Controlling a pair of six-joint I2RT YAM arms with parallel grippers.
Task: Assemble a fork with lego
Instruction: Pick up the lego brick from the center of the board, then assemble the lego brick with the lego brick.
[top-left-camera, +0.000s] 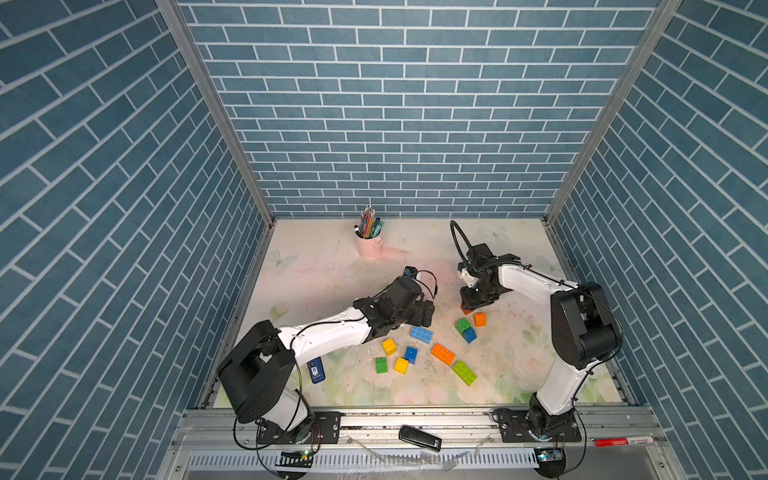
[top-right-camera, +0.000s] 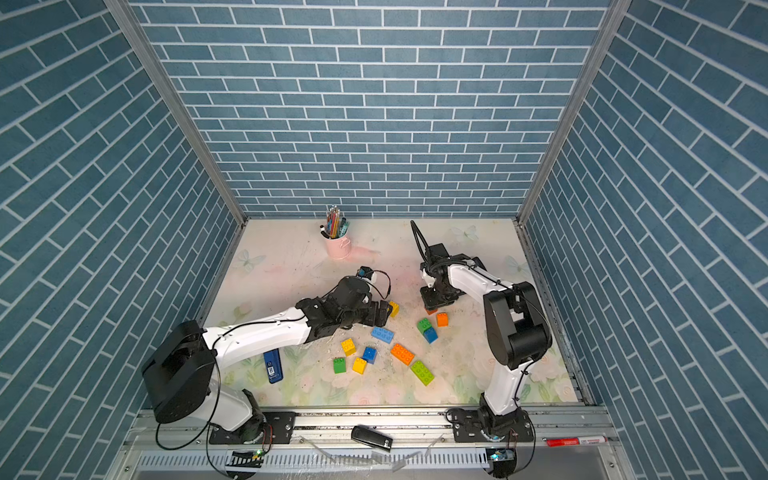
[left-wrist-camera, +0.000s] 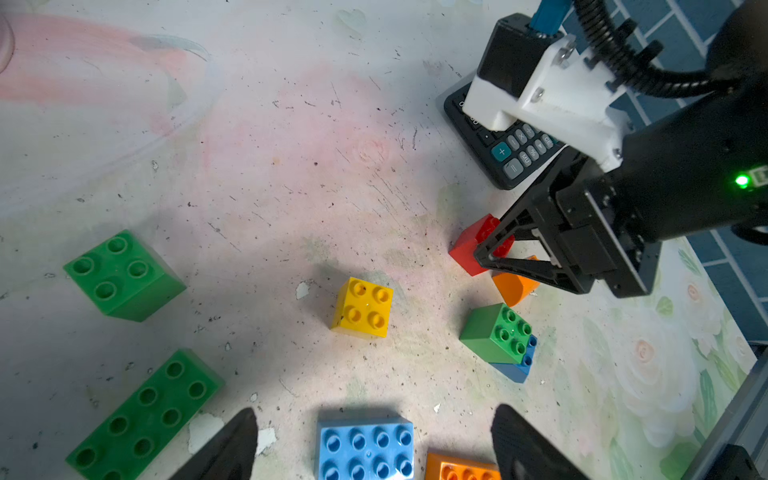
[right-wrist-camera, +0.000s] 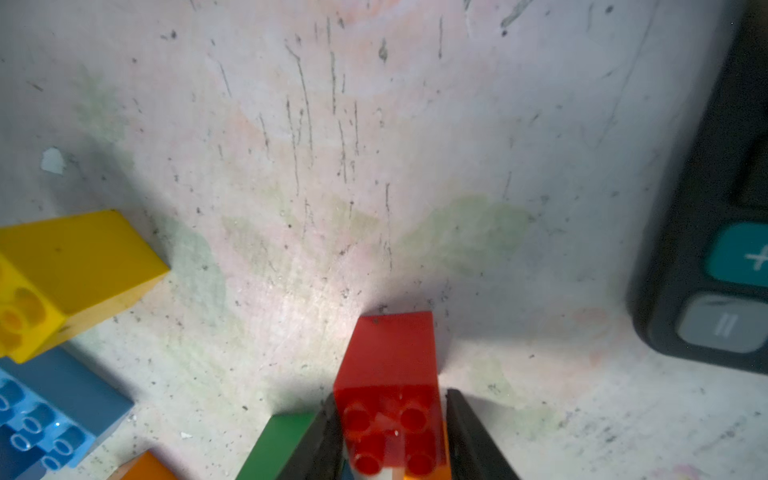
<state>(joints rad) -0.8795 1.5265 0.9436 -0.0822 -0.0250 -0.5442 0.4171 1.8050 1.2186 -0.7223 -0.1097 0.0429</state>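
Red brick (right-wrist-camera: 390, 353), square, stands just beside the calculator (left-wrist-camera: 511, 153), directly between the jaws of my right gripper (right-wrist-camera: 390, 415). These sit close at its two sides; whether they pinch firmly I cannot tell. My left gripper (left-wrist-camera: 376, 409), jaws spread, hovers farther from the calculator above the blue oblong brick (left-wrist-camera: 365, 449), whose long axis spans the gap.

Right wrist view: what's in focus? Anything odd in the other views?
Right wrist view: mat scratches sharp, red brick studs and calculator soft. Left wrist view: green LED blooms, left tool's fingers blurred. Both top views: evenly lit, lime brick crisp.
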